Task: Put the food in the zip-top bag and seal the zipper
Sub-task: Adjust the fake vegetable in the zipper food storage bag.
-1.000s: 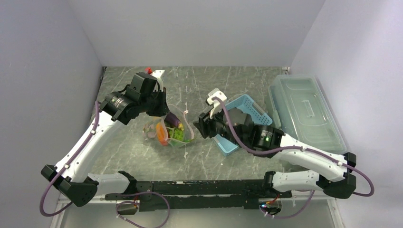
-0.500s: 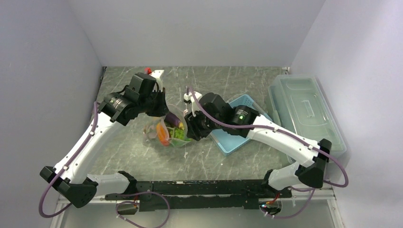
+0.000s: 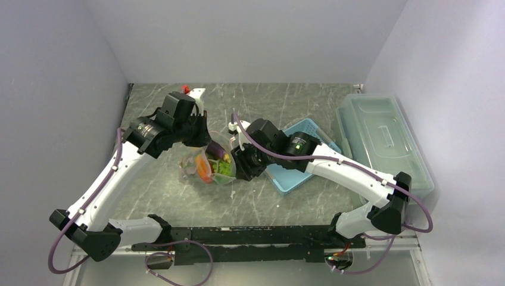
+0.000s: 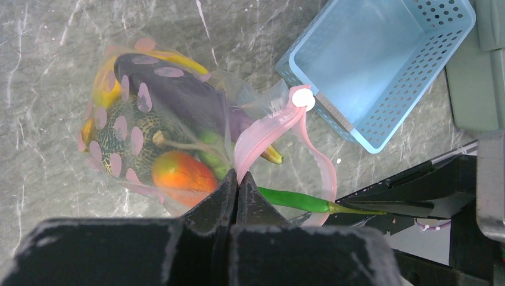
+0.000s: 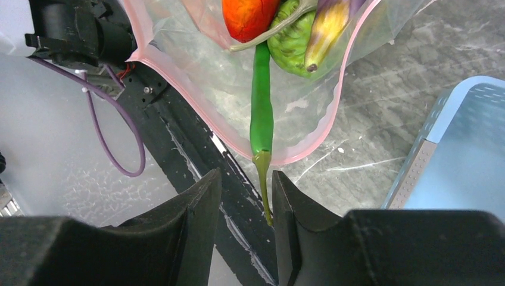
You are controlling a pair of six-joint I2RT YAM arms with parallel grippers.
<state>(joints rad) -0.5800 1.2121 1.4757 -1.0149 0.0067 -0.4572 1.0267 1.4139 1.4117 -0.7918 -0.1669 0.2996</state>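
Overhead camera looks down across the whole grey stone-patterned table [image 3: 268,101]; both wrist cameras closely face the same clear crinkly plastic bag [image 4: 262,101].
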